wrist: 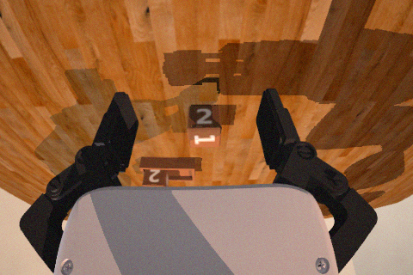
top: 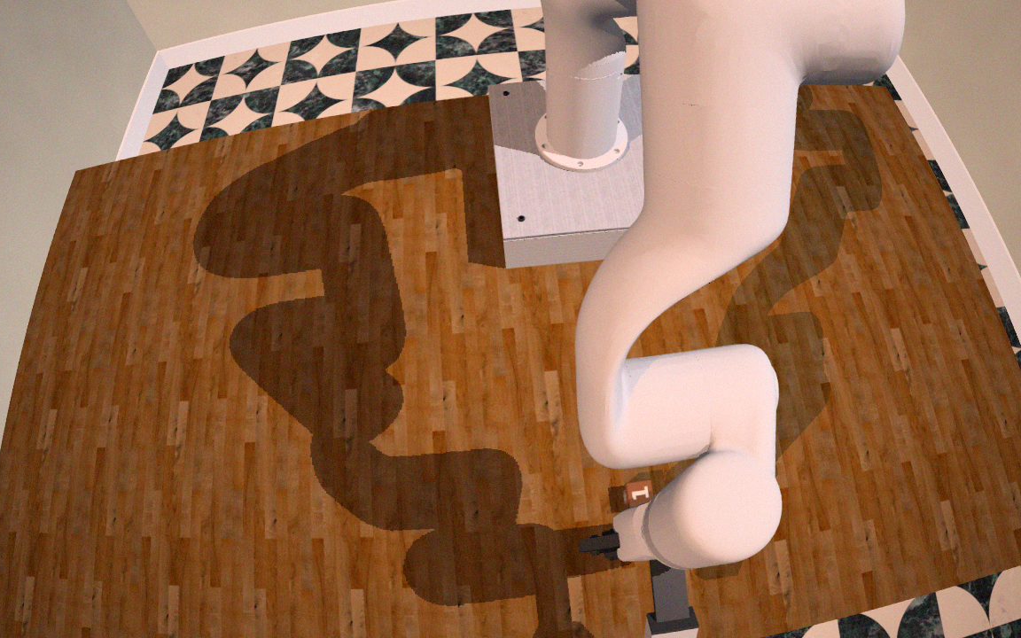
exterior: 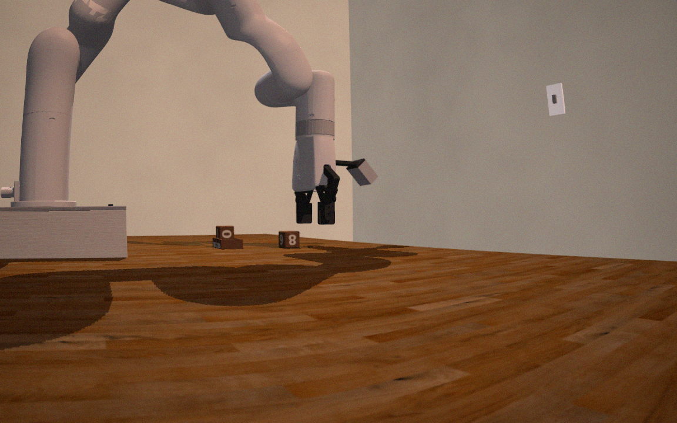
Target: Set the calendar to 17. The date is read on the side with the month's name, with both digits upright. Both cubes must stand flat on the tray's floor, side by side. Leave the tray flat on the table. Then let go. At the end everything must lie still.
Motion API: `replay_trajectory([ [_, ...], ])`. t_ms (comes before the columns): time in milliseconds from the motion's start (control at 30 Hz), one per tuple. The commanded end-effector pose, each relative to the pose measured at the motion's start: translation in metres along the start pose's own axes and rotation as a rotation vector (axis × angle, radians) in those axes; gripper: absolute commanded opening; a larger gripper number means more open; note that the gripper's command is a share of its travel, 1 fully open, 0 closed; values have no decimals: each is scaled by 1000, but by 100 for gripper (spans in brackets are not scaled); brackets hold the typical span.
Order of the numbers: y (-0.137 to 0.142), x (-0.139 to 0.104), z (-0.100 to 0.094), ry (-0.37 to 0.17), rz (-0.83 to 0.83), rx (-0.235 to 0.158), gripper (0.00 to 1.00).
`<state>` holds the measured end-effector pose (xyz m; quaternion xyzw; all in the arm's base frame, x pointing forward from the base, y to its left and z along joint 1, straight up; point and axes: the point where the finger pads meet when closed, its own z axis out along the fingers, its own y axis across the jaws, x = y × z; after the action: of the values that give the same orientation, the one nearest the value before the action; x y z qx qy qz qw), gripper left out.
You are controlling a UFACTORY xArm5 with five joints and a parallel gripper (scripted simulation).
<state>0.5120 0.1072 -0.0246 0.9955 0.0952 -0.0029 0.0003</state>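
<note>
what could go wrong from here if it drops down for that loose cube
The open gripper hangs well above the loose cube, which sits on the table outside the tray. If the descent drifts, a finger could land on the cube and knock it instead of straddling it. The tray with the other cube is close by, so a nudged cube or a wide finger might bump it.
</note>
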Motion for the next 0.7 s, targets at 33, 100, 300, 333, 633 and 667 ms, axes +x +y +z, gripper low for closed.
replay_trajectory([
  [33, 0, 2, -23, 5, 0, 0, 100],
  [100, 0, 2, -28, 5, 0, 0, 100],
  [300, 0, 2, -50, 5, 0, 0, 100],
  [333, 0, 2, -52, 5, 0, 0, 100],
  [633, 0, 2, -54, 5, 0, 0, 100],
  [667, 0, 2, -54, 5, 0, 0, 100],
])
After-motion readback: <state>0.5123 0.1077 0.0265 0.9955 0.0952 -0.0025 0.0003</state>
